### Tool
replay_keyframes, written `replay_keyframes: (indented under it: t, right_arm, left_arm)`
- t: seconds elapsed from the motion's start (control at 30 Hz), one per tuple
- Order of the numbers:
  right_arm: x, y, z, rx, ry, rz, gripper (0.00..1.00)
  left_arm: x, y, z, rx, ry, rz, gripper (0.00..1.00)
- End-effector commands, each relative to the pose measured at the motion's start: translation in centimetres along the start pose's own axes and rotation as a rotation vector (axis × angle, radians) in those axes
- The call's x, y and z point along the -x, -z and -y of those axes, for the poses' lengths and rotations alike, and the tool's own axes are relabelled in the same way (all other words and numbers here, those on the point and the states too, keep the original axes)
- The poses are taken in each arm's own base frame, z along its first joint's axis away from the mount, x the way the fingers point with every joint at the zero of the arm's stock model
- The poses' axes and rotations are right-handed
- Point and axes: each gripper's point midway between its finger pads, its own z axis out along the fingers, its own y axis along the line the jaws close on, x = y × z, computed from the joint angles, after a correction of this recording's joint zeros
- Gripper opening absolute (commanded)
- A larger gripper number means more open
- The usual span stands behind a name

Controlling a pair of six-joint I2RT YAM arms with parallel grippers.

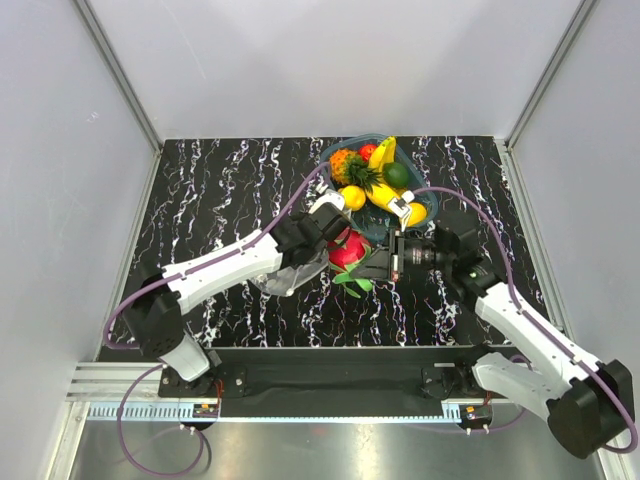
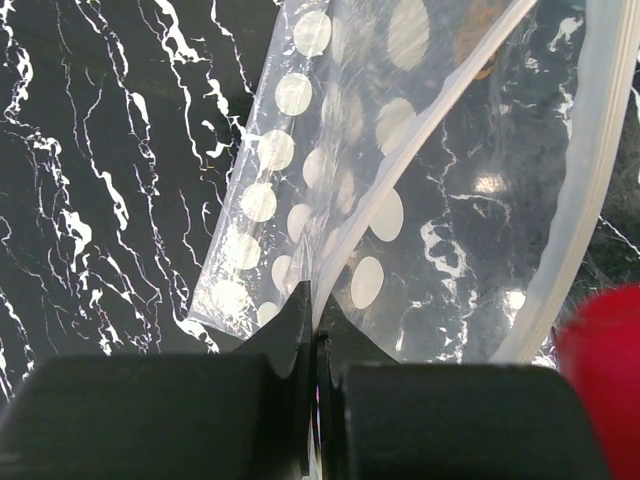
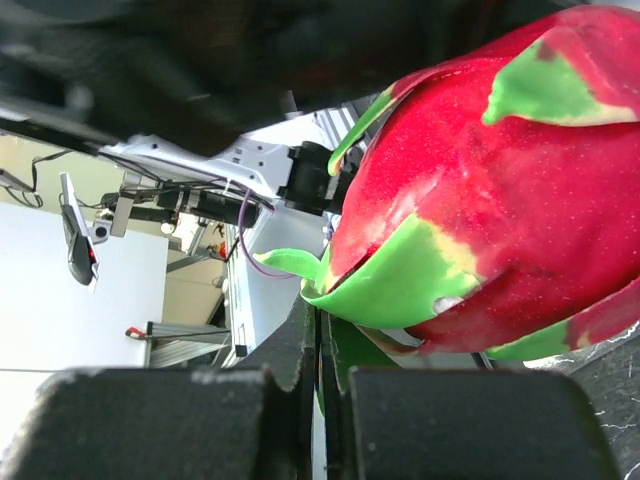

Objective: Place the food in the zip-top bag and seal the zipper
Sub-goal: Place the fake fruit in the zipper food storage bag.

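Note:
The pink-red dragon fruit with green scales hangs high above the table centre, held by a green scale in my shut right gripper. In the right wrist view the dragon fruit fills the upper right, with a green scale pinched at my right gripper. My left gripper is shut on the edge of the clear polka-dot zip-top bag, which lies under and left of the fruit. In the left wrist view the bag spreads open ahead of my left gripper, and its whitish zipper strip runs along the right side.
A dark teal basket at the back holds a pineapple, a banana, a lime, a red fruit and yellow fruits. White walls enclose the marbled black table.

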Motion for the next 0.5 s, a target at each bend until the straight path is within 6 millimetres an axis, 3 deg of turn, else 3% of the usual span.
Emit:
replay_keyframes:
  t: [0.0,0.3,0.47]
  right_arm:
    - [2.3,-0.7,-1.5,0.054,0.129,0.058,0.00]
    - [1.2,-1.4,1.5,0.000,0.079,0.042,0.00]
    - [0.8,-1.4,3.3,-0.089,0.024,0.034,0.00]
  left_arm:
    - [2.6,2.3,0.4,-0.082,0.068,0.090,0.00]
    - [3.0,3.9,0.1,-0.128,0.084,0.120,0.00]
    - [2.8,3.8,0.1,-0.123,0.088,0.121,0.00]
